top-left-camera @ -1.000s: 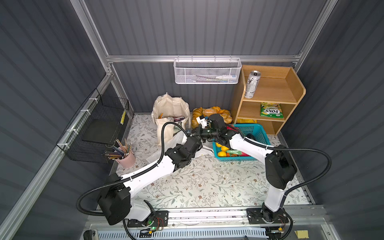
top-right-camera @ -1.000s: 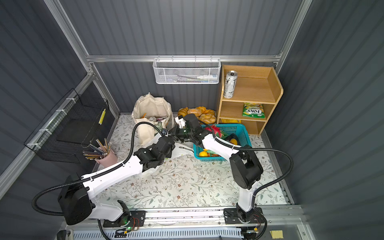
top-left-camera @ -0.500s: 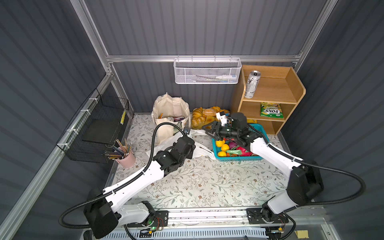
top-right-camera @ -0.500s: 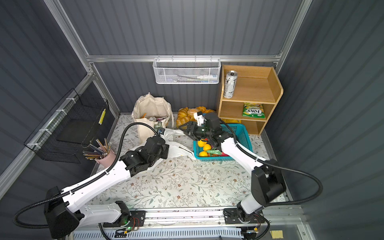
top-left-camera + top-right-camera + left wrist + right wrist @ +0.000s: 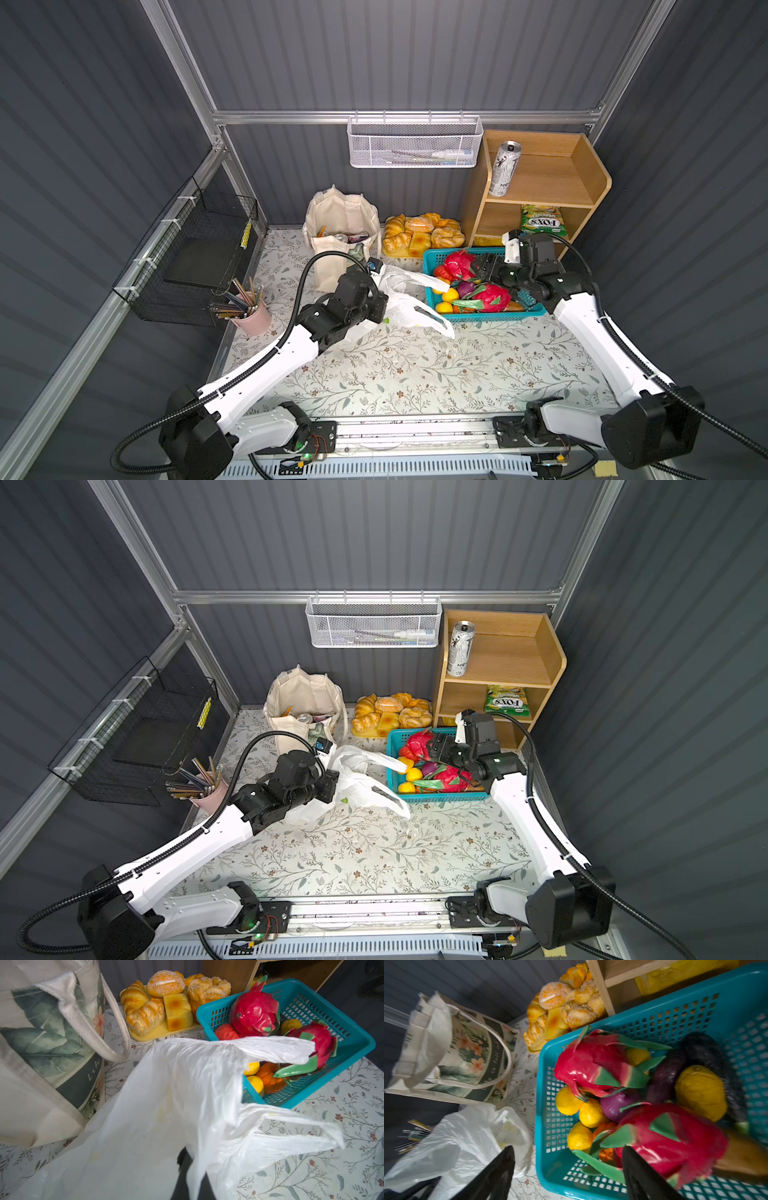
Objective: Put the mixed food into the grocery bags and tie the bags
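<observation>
Floral tabletop point(image 5: 415, 374) lies open beside plastic carrier point(image 5: 407, 309) and teal basket point(image 5: 498, 316).

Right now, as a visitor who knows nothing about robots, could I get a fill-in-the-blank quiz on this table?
The drink can stands on the ____ shelf of the wooden shelf unit.
The bread rolls sit on a ____ tray.
The left gripper grips the white plastic bag; the right gripper, above the teal basket, holds ____.
Missing words: top; yellow; nothing.
</observation>
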Action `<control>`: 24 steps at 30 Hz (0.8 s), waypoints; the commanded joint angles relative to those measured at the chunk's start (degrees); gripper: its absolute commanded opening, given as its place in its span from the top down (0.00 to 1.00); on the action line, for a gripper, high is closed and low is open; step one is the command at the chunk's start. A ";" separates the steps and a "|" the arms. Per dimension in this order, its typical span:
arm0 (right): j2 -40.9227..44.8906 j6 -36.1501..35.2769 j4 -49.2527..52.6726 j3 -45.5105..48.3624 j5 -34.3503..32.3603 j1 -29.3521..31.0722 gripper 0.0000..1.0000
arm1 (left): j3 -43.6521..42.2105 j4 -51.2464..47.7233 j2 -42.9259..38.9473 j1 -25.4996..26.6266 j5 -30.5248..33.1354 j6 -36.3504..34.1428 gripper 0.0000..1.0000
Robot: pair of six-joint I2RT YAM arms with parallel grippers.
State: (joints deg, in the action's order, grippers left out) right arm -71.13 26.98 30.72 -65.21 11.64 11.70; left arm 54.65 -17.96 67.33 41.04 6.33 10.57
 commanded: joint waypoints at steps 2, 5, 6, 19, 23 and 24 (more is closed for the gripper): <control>0.85 -4.61 5.61 -0.56 3.06 2.62 0.18 | -0.38 0.39 -0.71 -1.74 -6.39 -1.68 1.00; 1.51 -1.84 3.30 1.89 3.92 8.54 0.18 | -0.34 -0.08 -0.47 -1.84 -7.00 -1.86 1.00; 1.61 -0.62 2.41 2.71 3.84 10.33 0.19 | -0.50 0.00 -0.45 -1.84 -7.27 -1.81 1.00; -1.20 9.71 -11.00 14.59 3.36 18.63 0.20 | 0.45 -6.43 -3.02 -1.90 -7.08 -2.94 1.00; -1.65 8.67 -11.36 13.81 3.99 15.71 0.21 | -0.41 -5.72 -3.54 -1.91 -6.35 -2.42 1.00; -1.35 8.13 -10.94 12.98 4.23 14.91 0.21 | -0.50 -5.66 -3.21 -1.92 -6.13 -2.39 1.00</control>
State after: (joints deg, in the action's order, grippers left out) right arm -73.25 35.88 20.58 -50.81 16.12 28.34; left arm 54.65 -22.52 64.55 39.31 -0.03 9.13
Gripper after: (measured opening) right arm 0.790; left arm 0.048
